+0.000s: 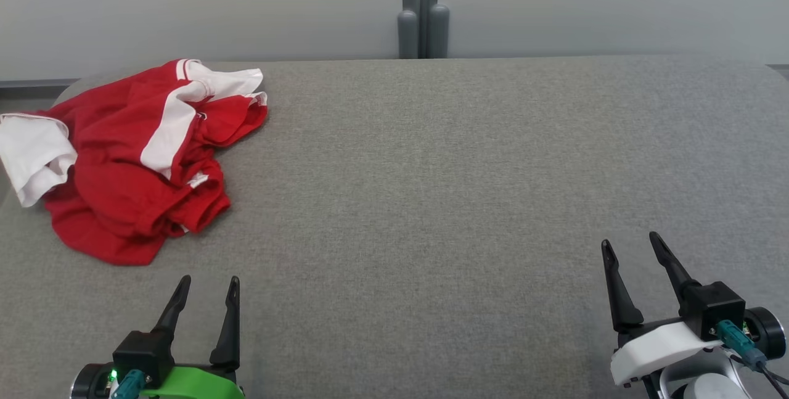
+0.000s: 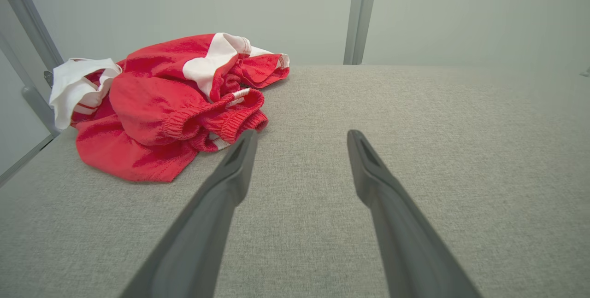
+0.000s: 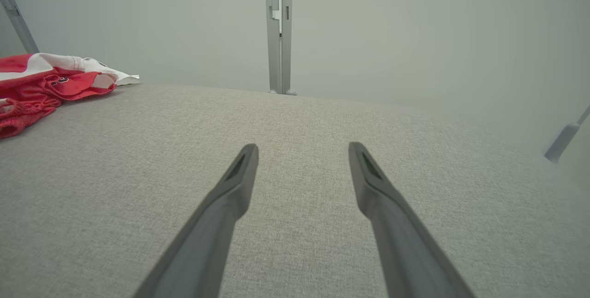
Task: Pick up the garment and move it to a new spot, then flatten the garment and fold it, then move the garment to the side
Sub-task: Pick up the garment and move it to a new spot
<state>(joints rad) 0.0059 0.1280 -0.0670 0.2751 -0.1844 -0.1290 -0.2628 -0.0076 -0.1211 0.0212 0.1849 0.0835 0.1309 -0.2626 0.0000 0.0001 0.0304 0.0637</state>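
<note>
The garment, red with white panels, lies crumpled in a heap at about 10 o'clock on the grey table in the head view. It is close to the far left corner, and one white flap spills toward the left edge. It is neither spread nor folded.

The left gripper sits low at 7 o'clock, its green wrist cover at the bottom edge. Its two fingers point to roughly 12 o'clock with a slight lean toward 1. Its jaws stand wide apart and grip nothing; table shows between the fingers. The garment's near hem lies just ahead, toward 11 o'clock, not touching. In the left wrist view the fingers run low and nearly level over the table (the left fingertip lines up with the gathered hem there, though the head view shows a gap). The heap sits at 10 o'clock from the tips.

The right gripper rests at 5 o'clock, well apart from the garment, with its white wrist shell below it and its fingers tilted toward 11 o'clock. Its jaws are likewise spread wide and grip nothing. In the right wrist view its fingers reach out over the table, with the garment's edge far off at 9 o'clock and a grey post against the wall at 12.
</note>
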